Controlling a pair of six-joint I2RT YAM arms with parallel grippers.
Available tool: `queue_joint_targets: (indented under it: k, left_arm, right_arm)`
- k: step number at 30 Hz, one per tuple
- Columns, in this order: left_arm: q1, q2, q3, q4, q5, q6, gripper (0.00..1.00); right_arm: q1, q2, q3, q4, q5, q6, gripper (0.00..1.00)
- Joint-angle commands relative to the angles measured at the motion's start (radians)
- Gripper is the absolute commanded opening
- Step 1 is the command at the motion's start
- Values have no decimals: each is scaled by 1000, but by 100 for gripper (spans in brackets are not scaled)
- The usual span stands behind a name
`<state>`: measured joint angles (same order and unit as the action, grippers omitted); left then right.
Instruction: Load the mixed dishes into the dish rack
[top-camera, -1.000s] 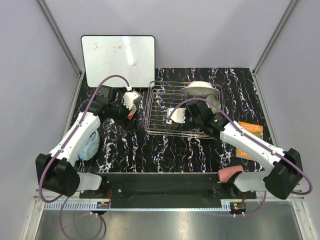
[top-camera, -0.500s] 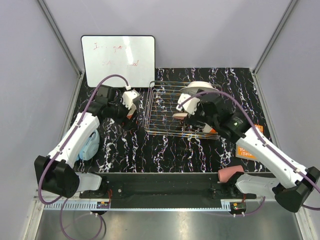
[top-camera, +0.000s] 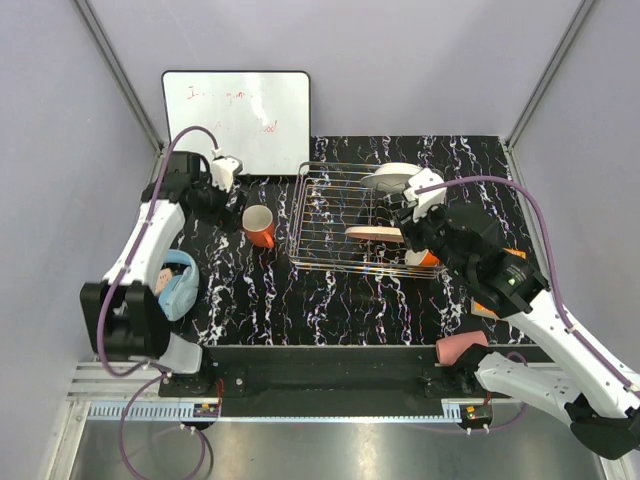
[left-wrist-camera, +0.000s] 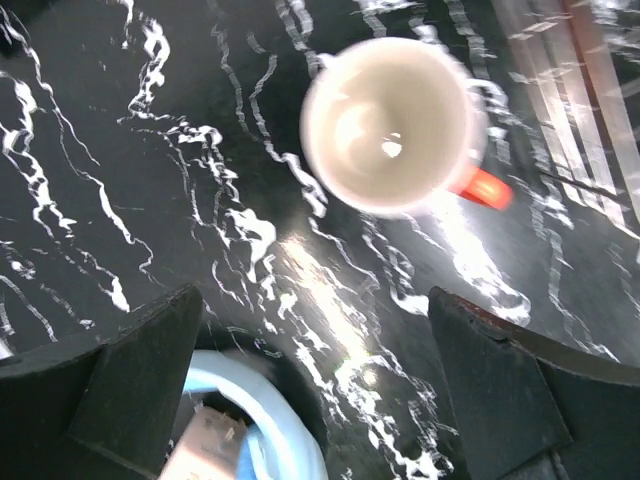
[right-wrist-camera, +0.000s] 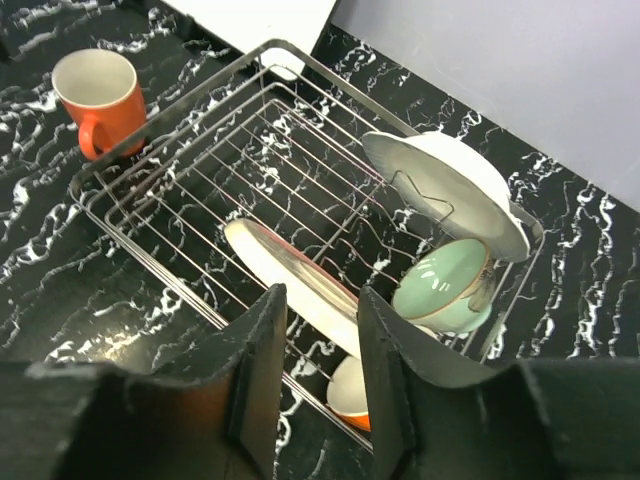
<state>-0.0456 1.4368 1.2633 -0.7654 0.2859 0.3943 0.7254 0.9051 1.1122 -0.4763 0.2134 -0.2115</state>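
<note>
L claw (left-wrist-camera: 312, 300): fingers wide apart, empty — orange mug (left-wrist-camera: 390, 125) upright on tabletop (left-wrist-camera: 120, 180), upper centre of frame, clear of fingers.
R claw (right-wrist-camera: 322, 300): slim gap, empty — pink-and-cream plate (right-wrist-camera: 290, 262) in dish rack (top-camera: 325, 215), just beyond tips.

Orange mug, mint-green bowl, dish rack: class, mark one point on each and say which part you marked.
orange mug (right-wrist-camera: 97, 78): right wrist view, its pale inside.
mint-green bowl (right-wrist-camera: 440, 285): right wrist view, its green middle.
dish rack (top-camera: 325, 212): top external view, bare wire floor.

Empty left hand (left-wrist-camera: 318, 340) spread wide, pointing down; empty right hand (right-wrist-camera: 320, 335) narrowly parted, held aloft.
</note>
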Motion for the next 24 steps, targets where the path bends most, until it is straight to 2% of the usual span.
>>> queue_joint_targets:
  k: [1, 7, 16, 24]
  left_arm:
    - [15, 131, 77, 63, 33, -17, 98]
    - [15, 220, 133, 90, 87, -66, 97]
    - [16, 238, 113, 135, 105, -83, 96]
    - [16, 336, 71, 196, 134, -110, 76]
  right_arm:
    - [-4, -23, -38, 162, -29, 124, 39]
    - [-4, 11, -43, 159, -55, 152, 34]
    - [-3, 51, -60, 160, -80, 158, 38]
    - [-4, 48, -64, 162, -89, 184, 38]
